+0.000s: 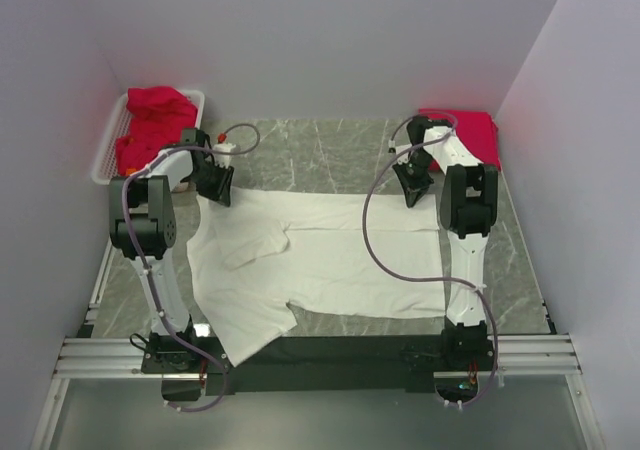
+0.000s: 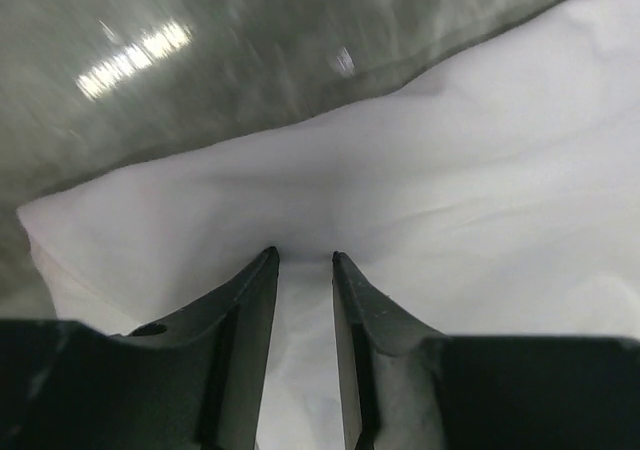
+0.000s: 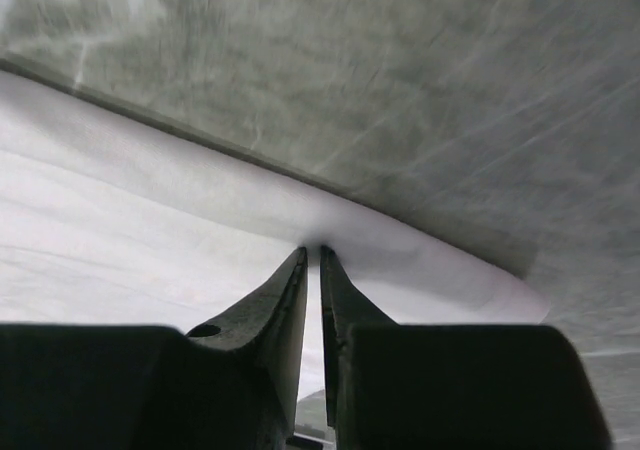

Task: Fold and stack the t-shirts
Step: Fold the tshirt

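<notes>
White t-shirt [image 1: 330, 260] is lying spread across the middle of the worktop [image 1: 330, 155], turned sideways. Its neck and sleeves are pointing toward the left arm and its hem toward the right arm. One sleeve is resting folded in over the chest, and the other is reaching the near edge.

Both arms are working the far long edge, one at each end. This is probably so the cloth can rise evenly and fold lengthwise toward the near side without skewing.

The left hand [image 1: 222, 192] is sitting at the far shoulder corner. Its fingers [image 2: 250, 300] are standing narrowly apart and straddling the fabric, and the gap between them is plainly showing, so I judge this side is not yet gripping. The right hand [image 1: 411, 198] is pinching the far hem corner. Its tips are pressed nearly together, and the cloth is puckering up into them.

Red t-shirts [image 1: 158, 120] are sitting heaped in the white basket [image 1: 105, 162] at the far left. A lone red t-shirt [image 1: 475, 132] is lying at the far right corner. Both are well apart from the white one, likely so the folding is not snagging on them.

The risk is a lopsided lift if only one corner is held.
</notes>
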You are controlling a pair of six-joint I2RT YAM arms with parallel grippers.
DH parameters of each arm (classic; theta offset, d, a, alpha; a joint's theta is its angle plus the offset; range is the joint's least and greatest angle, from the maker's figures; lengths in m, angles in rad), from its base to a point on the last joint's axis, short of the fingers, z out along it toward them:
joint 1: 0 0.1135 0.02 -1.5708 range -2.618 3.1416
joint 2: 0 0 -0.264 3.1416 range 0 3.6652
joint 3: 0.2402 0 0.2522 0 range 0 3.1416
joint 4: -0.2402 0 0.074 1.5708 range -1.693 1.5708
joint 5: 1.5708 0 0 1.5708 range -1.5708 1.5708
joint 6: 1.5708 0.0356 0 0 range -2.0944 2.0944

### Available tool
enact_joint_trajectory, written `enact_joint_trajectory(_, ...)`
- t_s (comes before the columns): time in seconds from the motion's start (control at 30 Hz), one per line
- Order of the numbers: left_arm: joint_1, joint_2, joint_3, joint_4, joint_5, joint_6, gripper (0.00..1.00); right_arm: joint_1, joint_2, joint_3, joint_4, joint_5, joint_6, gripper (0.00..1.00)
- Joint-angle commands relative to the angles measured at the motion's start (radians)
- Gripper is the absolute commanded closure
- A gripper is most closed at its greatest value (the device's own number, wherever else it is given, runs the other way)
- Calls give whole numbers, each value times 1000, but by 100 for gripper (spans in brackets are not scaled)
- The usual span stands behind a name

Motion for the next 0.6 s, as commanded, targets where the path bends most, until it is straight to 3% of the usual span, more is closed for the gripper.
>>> enact_joint_trajectory(0.0,17,102,120,35,-87,-32,64,-1,79,78,44,50,-18,83)
enact_joint_trajectory(0.27,22,219,280,-14,-55,-72,62,16,230,368,0,159,-28,82)
enact_joint_trajectory(0.37,25,228,298,-12,-38,-98,62,24,251,375,26,176,-62,81)
enact_joint_trajectory(0.57,25,231,310,-6,13,-125,57,25,161,235,179,274,-47,78)
